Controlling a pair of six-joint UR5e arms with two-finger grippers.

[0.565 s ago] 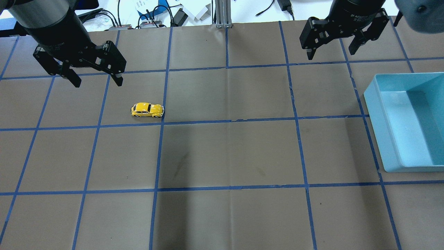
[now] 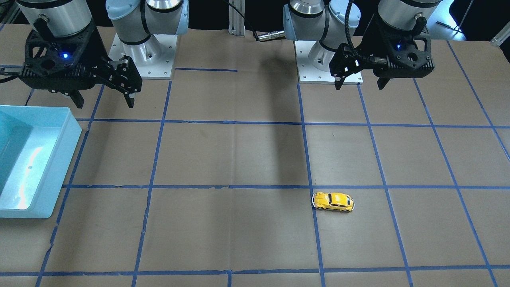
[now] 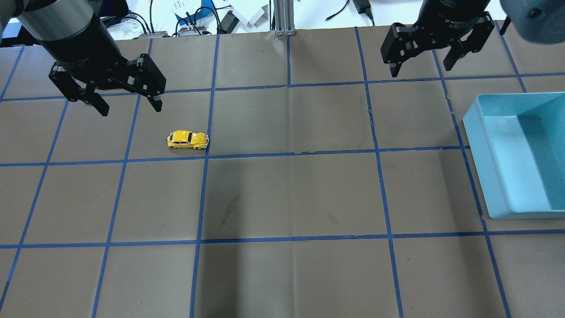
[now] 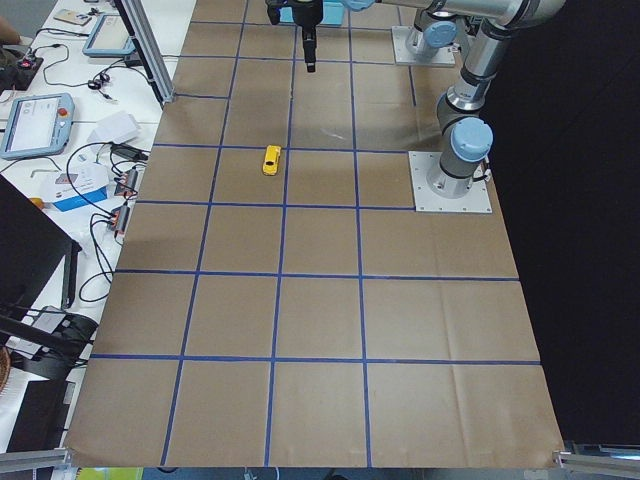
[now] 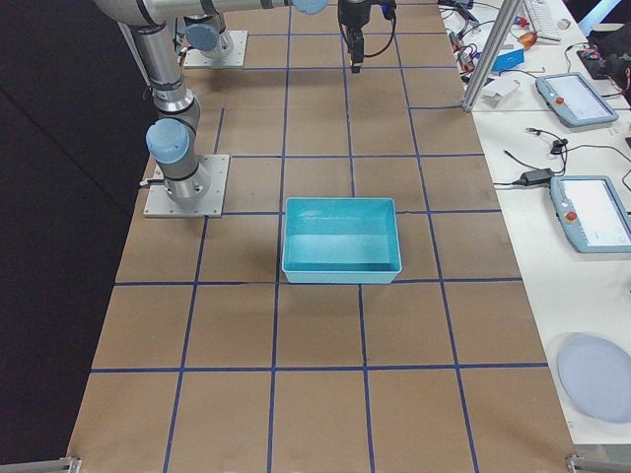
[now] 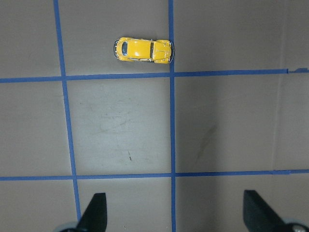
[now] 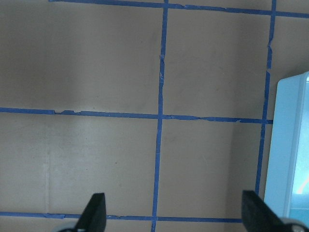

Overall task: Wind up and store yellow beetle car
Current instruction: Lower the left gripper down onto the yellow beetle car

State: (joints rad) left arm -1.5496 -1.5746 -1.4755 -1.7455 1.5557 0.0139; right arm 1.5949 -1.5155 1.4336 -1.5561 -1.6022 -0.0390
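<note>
The yellow beetle car [image 3: 187,140] stands on its wheels on the brown table, just left of a blue tape line; it also shows in the front view [image 2: 333,201], the left side view [image 4: 271,160] and the left wrist view [image 6: 143,50]. My left gripper [image 3: 131,108] hangs open and empty above the table, behind and to the left of the car [image 2: 360,85] [image 6: 176,215]. My right gripper [image 3: 420,70] is open and empty at the far right [image 2: 104,104] [image 7: 174,215], next to the light blue bin [image 3: 485,163].
The blue bin [image 2: 59,159] [image 5: 340,271] is empty and sits well in from the table's right edge; its rim shows in the right wrist view [image 7: 280,159]. An aluminium post [image 3: 282,17] and cables stand beyond the far edge. The arm bases [image 2: 141,59] [image 2: 326,59] are bolted on my side.
My left gripper has shifted slightly to the right, towards the car, still open. The car, the bin and the right gripper have hardly moved.
</note>
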